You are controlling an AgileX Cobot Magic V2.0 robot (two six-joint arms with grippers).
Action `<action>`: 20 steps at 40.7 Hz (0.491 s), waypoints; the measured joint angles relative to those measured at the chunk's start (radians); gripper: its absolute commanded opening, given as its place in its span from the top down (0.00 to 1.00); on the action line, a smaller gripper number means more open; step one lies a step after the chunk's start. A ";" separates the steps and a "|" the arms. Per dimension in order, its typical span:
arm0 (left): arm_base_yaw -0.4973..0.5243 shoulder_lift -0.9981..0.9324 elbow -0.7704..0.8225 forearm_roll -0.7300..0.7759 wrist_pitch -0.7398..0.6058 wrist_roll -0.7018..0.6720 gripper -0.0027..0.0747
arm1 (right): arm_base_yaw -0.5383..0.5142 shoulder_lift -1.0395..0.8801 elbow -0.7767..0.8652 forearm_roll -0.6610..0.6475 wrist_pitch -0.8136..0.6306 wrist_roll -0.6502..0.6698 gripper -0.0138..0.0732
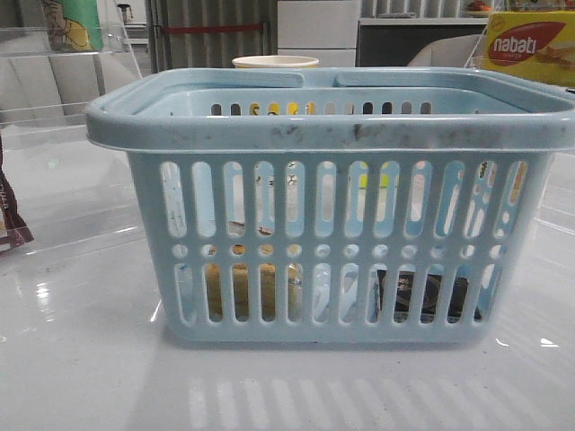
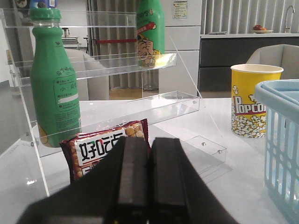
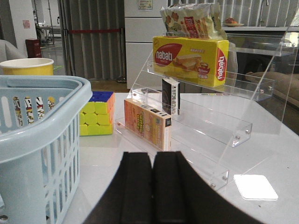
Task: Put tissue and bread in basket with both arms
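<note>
Evidently both sets of fingers are clenched on nothing: the left fingers hang beside the basket on one side, the right fingers on the other, probably drawn back after release. Through the basket's slots, the bread shows low on the left and the tissue low on the right, both already inside. Legible print nearby: "Popcor" on a yellow cup, "nabati" on a wafer box; both stand apart from the basket, the cup on the counter, the box on the clear rack.
</note>
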 measured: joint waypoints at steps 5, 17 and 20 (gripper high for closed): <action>0.000 0.000 0.000 0.000 0.000 0.000 0.84 | 0.000 0.000 0.000 -0.003 -0.001 0.008 0.78; 0.000 0.000 0.000 0.000 0.000 0.000 0.84 | 0.000 0.000 0.000 -0.008 -0.001 0.008 0.78; 0.000 0.000 0.000 0.000 0.000 0.000 0.84 | 0.000 0.000 0.000 -0.009 -0.001 0.008 0.78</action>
